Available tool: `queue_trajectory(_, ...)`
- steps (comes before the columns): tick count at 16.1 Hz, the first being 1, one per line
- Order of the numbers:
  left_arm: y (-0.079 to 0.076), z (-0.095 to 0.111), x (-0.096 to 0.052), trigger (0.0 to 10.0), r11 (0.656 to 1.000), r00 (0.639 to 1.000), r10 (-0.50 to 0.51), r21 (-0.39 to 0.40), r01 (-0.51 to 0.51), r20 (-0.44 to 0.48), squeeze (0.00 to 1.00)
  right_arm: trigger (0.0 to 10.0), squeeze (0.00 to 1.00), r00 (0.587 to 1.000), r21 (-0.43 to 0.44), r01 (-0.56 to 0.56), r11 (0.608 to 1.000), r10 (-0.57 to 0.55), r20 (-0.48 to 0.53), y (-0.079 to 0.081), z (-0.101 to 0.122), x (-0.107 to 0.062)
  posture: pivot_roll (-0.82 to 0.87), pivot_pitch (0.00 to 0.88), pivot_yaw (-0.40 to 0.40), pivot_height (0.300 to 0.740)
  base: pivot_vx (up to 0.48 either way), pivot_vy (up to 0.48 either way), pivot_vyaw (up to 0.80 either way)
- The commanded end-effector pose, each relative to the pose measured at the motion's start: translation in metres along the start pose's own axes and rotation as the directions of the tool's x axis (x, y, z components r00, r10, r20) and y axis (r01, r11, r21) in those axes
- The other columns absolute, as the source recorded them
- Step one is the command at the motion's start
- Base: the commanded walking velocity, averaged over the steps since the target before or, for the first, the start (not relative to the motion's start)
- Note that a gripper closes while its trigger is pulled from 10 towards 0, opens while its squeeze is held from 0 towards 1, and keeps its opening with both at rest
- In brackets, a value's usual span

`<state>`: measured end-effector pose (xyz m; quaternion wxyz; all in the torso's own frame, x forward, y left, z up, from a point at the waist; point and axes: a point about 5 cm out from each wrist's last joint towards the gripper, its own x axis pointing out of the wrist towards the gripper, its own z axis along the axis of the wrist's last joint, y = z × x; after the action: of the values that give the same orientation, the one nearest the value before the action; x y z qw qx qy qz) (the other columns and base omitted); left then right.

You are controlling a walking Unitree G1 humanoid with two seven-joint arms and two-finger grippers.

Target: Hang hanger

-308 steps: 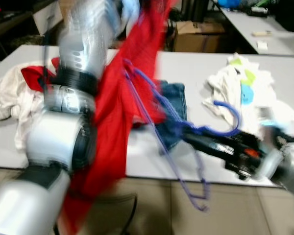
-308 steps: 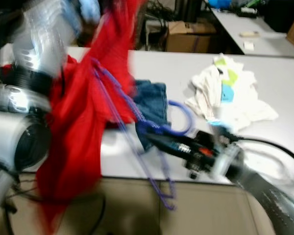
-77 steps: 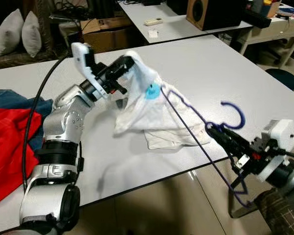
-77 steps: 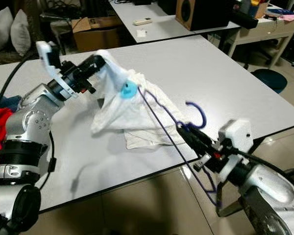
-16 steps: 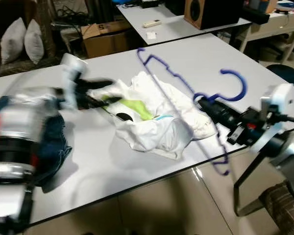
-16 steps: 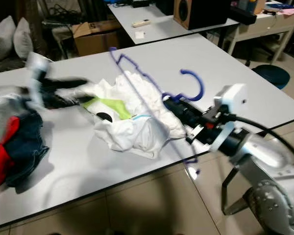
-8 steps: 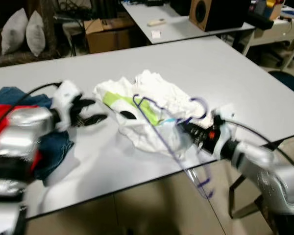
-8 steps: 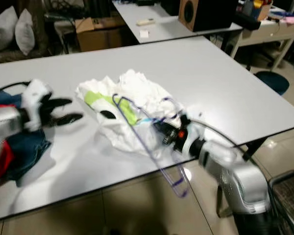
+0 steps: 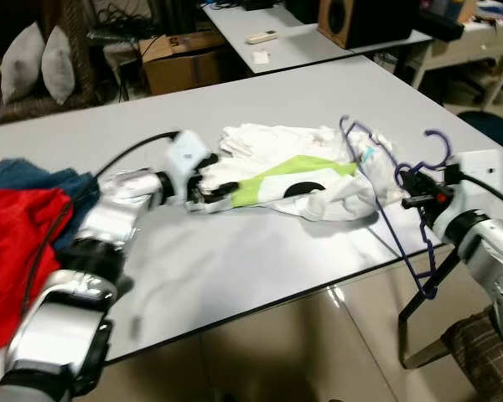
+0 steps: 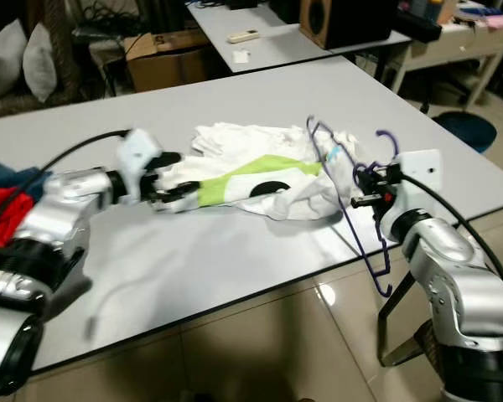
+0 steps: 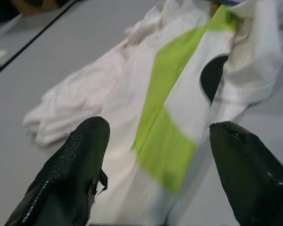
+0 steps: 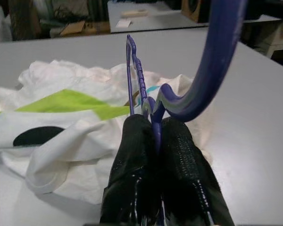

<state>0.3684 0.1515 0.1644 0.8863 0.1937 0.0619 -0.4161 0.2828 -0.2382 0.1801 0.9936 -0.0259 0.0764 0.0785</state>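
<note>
We can read no text, label, brand, number or sign in any view. The shirt [image 9: 293,176] on the table [image 9: 235,260] carries a green band and a black oval, but no letters we can make out. The cardboard box [image 9: 184,59] beyond the table's far edge and the small items on the far table [image 9: 268,38] are too small and blurred for us to read anything on them.
</note>
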Motion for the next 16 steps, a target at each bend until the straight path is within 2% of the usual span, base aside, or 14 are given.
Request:
queue_trajectory(1,0.004,0.002,0.000,10.0,1.000,1.000,0.011,0.007,-0.011,-0.002,0.00,10.0,0.00,0.997,0.002,-0.012,1.000,0.012,0.080,0.001,0.013,-0.004,-0.09,0.000,0.118,0.740,0.000,0.000,0.00)
queue_trajectory(2,-0.008,0.009,0.010,10.0,0.996,0.994,-0.091,0.011,0.091,0.052,0.00,10.0,0.00,0.982,0.043,-0.074,0.996,0.065,0.179,0.008,0.026,-0.012,-0.08,0.000,0.136,0.740,0.000,0.000,0.00)
queue_trajectory(3,-0.018,0.012,0.016,10.0,0.984,0.981,-0.177,0.011,0.177,0.076,0.00,10.0,0.00,0.966,0.054,-0.118,0.992,0.102,0.237,0.012,0.033,-0.018,-0.09,0.000,0.146,0.740,0.000,0.000,0.00)
queue_trajectory(4,-0.025,0.011,0.021,10.0,0.975,0.971,-0.224,0.009,0.224,0.079,0.73,10.0,0.00,0.954,0.051,-0.150,0.987,0.131,0.269,0.016,0.038,-0.024,-0.09,0.000,0.149,0.740,0.000,0.000,0.00)
queue_trajectory(5,-0.031,0.010,0.026,10.0,0.967,0.965,-0.254,0.024,0.253,0.067,1.00,10.0,0.00,0.948,0.048,-0.172,0.984,0.152,0.281,0.018,0.039,-0.029,-0.09,0.000,0.151,0.740,0.000,0.000,0.00)
queue_trajectory(6,-0.042,0.007,0.035,10.0,0.960,0.960,-0.276,0.058,0.273,0.050,1.00,10.0,0.00,0.939,0.029,-0.214,0.976,0.198,0.282,0.022,0.039,-0.041,-0.10,0.000,0.148,0.740,0.000,0.000,0.00)
queue_trajectory(7,-0.049,0.007,0.042,10.0,0.965,0.965,-0.256,0.064,0.253,0.053,1.00,10.0,0.00,0.939,0.010,-0.234,0.972,0.223,0.261,0.023,0.034,-0.052,-0.11,0.000,0.147,0.740,0.000,0.000,0.00)
queue_trajectory(8,-0.052,0.004,0.049,10.0,0.979,0.980,-0.194,0.077,0.190,0.039,0.43,10.0,0.00,0.958,0.012,-0.183,0.983,0.176,0.227,0.018,0.028,-0.058,-0.12,0.000,0.145,0.740,0.000,0.000,0.00)
queue_trajectory(9,-0.055,0.001,0.054,10.0,0.986,0.989,-0.143,0.091,0.141,0.026,0.00,10.0,0.00,0.979,0.013,-0.102,0.995,0.098,0.180,0.010,0.019,-0.062,-0.13,0.000,0.143,0.740,0.000,0.000,0.00)
queue_trajectory(12,-0.059,-0.002,0.061,10.0,0.991,0.996,-0.090,0.096,0.089,0.006,0.00,10.0,0.00,0.997,-0.033,0.028,0.999,-0.025,0.076,-0.001,-0.002,-0.073,-0.16,0.000,0.148,0.740,0.000,0.000,0.00)
queue_trajectory(13,-0.058,-0.005,0.065,10.0,0.995,1.000,-0.023,0.092,0.025,-0.021,0.00,10.0,0.00,0.992,-0.042,0.117,0.992,-0.115,0.045,-0.005,-0.013,-0.081,-0.19,0.000,0.156,0.740,0.000,0.000,0.00)
queue_trajectory(14,-0.057,-0.008,0.066,10.0,0.995,0.999,0.015,0.104,-0.011,-0.044,0.00,10.0,0.00,0.989,-0.036,0.141,0.989,-0.140,0.040,-0.004,-0.018,-0.085,-0.21,0.000,0.157,0.740,0.000,0.000,0.00)
queue_trajectory(15,-0.055,-0.012,0.067,6.5,0.991,0.995,0.067,0.119,-0.058,-0.076,0.00,10.0,0.00,0.987,-0.029,0.158,0.987,-0.157,0.031,0.000,-0.027,-0.092,-0.22,0.000,0.156,0.740,0.000,0.000,0.00)
queue_trajectory(16,-0.055,-0.013,0.067,6.5,0.990,0.993,0.084,0.121,-0.074,-0.086,0.00,10.0,0.00,0.987,-0.029,0.159,0.987,-0.159,0.026,0.001,-0.030,-0.094,-0.22,0.000,0.155,0.740,0.000,0.000,0.00)
